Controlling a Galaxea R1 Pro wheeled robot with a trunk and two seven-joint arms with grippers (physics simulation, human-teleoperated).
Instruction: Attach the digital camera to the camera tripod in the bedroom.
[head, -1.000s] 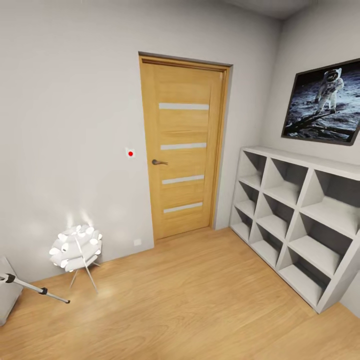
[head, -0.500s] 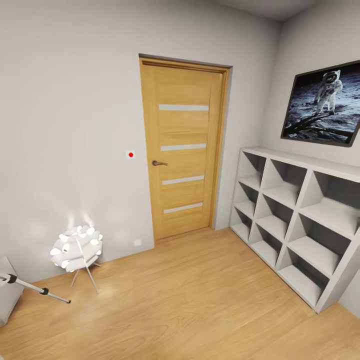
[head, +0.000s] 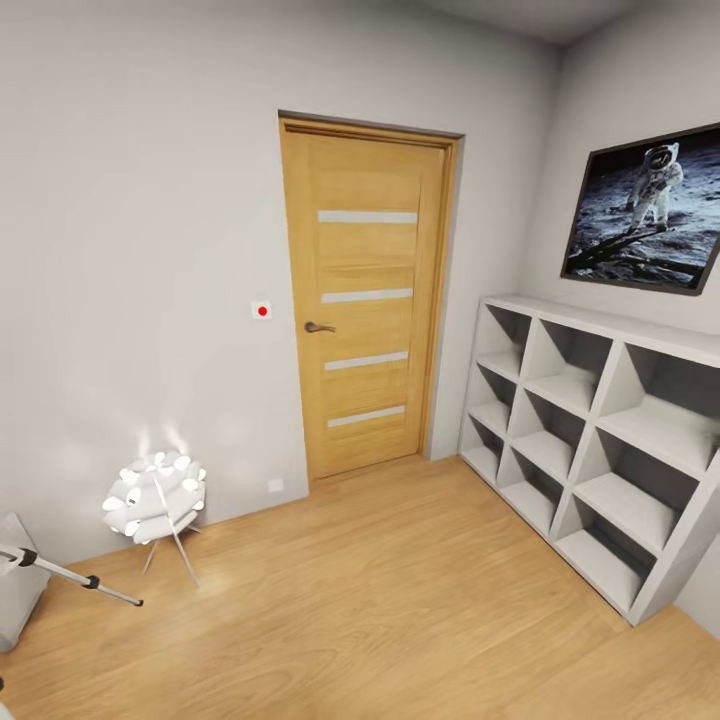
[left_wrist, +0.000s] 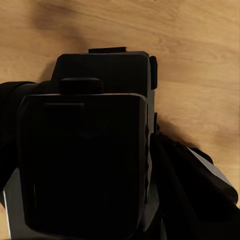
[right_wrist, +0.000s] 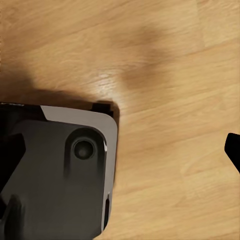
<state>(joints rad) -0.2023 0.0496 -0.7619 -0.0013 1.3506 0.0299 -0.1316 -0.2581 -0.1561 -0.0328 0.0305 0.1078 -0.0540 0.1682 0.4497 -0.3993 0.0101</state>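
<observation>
Pale grey walls across the upper frame, light wood floor across the lower. Wooden door at centre, shut, four pale horizontal strips down its face, a lever handle at its left edge. White cube shelf unit along the right wall, compartments bare; framed astronaut picture above it at upper right. White clustered-shade lamp on thin legs at lower left, lit, near the wall. One silver leg of the camera tripod slanting in from the left edge — black joint and foot on the floor, beside the lamp. Small white wall switch with a red dot just left of the door.

Left wrist view: digital camera close up over the wood floor, black body held by the left tool, a dark finger pressed along its side.

Right wrist view: grey-and-black rounded robot part over the floor; right tool's opening cannot be told.
</observation>
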